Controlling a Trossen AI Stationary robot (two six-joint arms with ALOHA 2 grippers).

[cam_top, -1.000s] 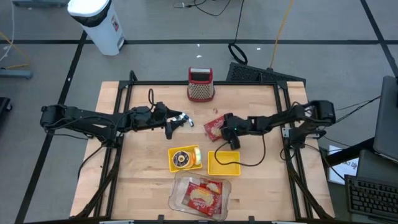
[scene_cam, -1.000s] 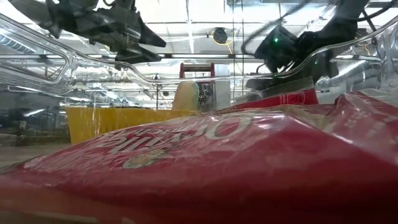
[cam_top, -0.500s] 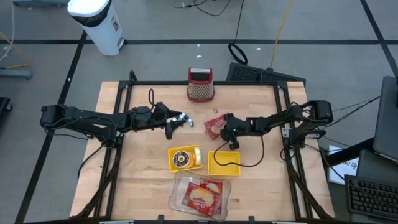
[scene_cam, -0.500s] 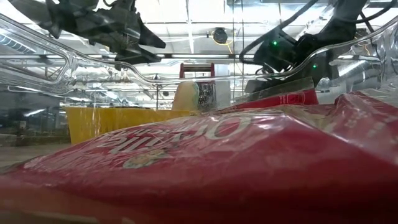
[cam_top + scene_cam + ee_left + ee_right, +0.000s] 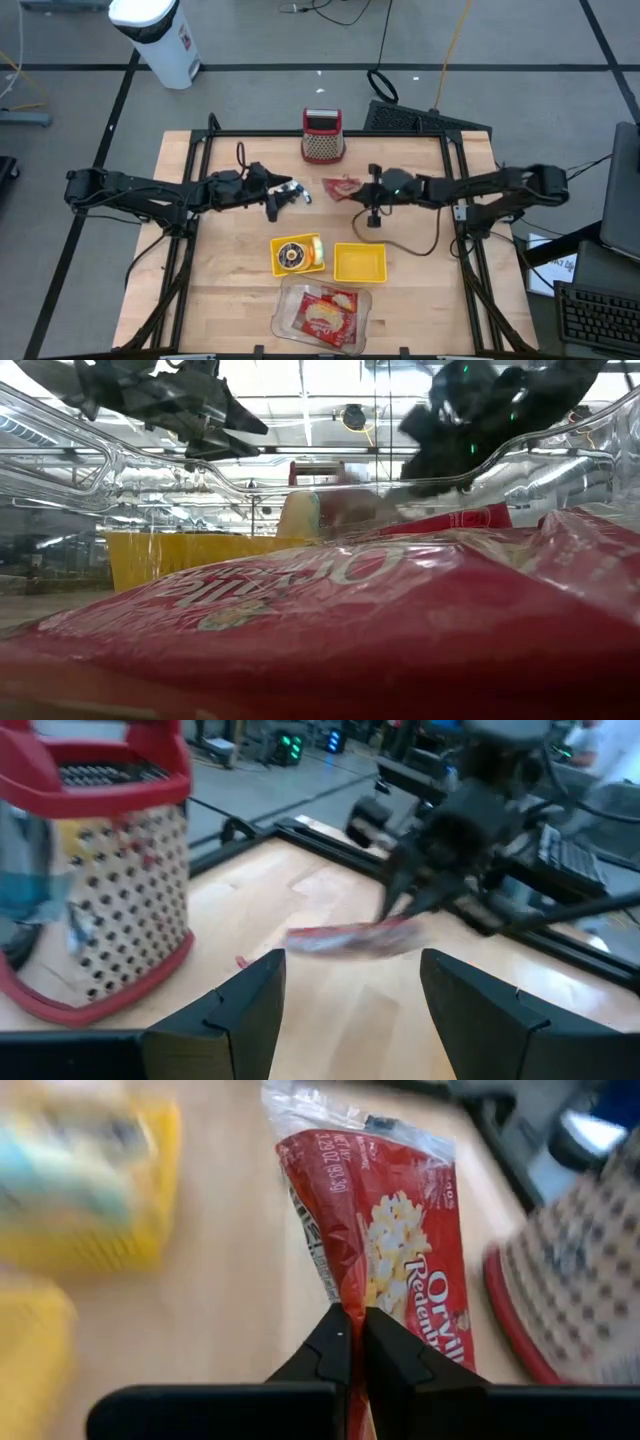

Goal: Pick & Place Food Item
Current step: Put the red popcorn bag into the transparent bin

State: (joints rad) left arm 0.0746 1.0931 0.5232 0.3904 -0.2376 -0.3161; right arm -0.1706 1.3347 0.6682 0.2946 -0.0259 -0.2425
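Observation:
A red popcorn bag [image 5: 400, 1240] hangs above the table between the grater [image 5: 323, 137] and the yellow trays. My right gripper [image 5: 355, 1342] is shut on it; in the high view this gripper [image 5: 360, 188] is right of the bag [image 5: 341, 186]. My left gripper [image 5: 290, 191] stands open at mid-table, left of the bag, touching nothing. Its wrist view shows its gripper [image 5: 350, 1020] facing the bag [image 5: 350, 936]. A second red bag [image 5: 327, 312] lies in a clear container [image 5: 290, 322] at the near edge. My right gripper pinches the popcorn bag between its two fingers at the bag's near end [image 5: 343, 1292], where the wrapper is gathered into a narrow fold. The fingers come nearly level from the table's right side. The bag reaches out beyond the fingertips, lifted clear of the table.
The red-topped grater [image 5: 100, 870] stands at the far middle. A yellow tray with a round item [image 5: 296, 254] and a bare yellow tray [image 5: 360, 262] sit near mid-table. A black cable [image 5: 405, 248] trails under the right arm. The clear container's wall [image 5: 300, 480] fills the low view.
My right gripper has risen and moved toward the table's far edge, rolling a little. The red popcorn bag has come with it: earlier it lay flat on the table, now it is lifted clear.

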